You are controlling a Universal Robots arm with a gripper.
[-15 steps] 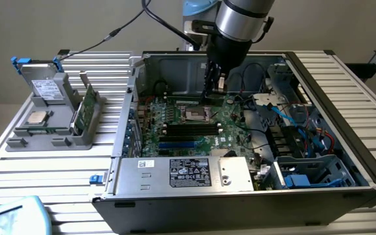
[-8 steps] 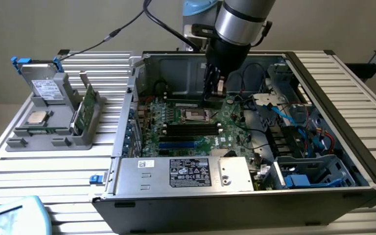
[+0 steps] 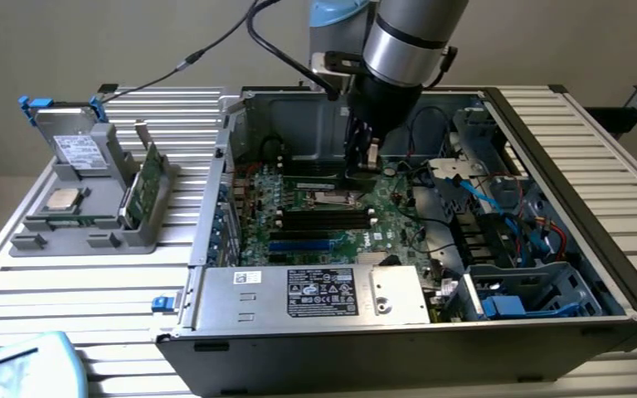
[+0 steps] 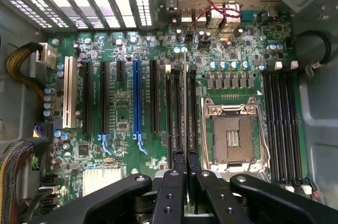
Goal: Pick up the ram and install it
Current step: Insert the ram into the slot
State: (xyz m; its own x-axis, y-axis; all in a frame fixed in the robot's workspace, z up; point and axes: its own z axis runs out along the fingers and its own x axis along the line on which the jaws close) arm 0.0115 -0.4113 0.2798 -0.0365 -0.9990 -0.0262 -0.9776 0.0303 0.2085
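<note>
1. Inside the case (image 3: pixel 567 178), the pincer (image 3: pixel 361 159) is seen lowered over the motherboard (image 3: pixel 330 220), close to its far edge.
2. Between the fingers (image 4: pixel 170 192), the ram (image 4: pixel 184 108) is seen edge-on as a thin upright strip. The pincer (image 4: pixel 185 170) is clamped on it, one jaw pressed to each face.
3. The ram is lined up along the dark slots (image 4: pixel 173 113) just beside the socket (image 4: pixel 232 134), which is open and holds no chip.
4. Whether the ram's lower edge is touching a slot or hanging just above it cannot be told, since the stick is viewed straight down its length.
5. A white latch (image 4: pixel 168 68) is seen at the far end of one slot. Whether it is open or shut cannot be told.
6. On the counter (image 3: pixel 97 290), well apart from the case, a grey holder (image 3: pixel 86 239) is seen with a green card (image 3: pixel 142 186) standing in it.
7. Progress is judged as follows: the pick-up is done and the ram has been carried to the slots and aligned. The install is not yet shown as done, because the ram is gripped and no seating is visible.
</note>
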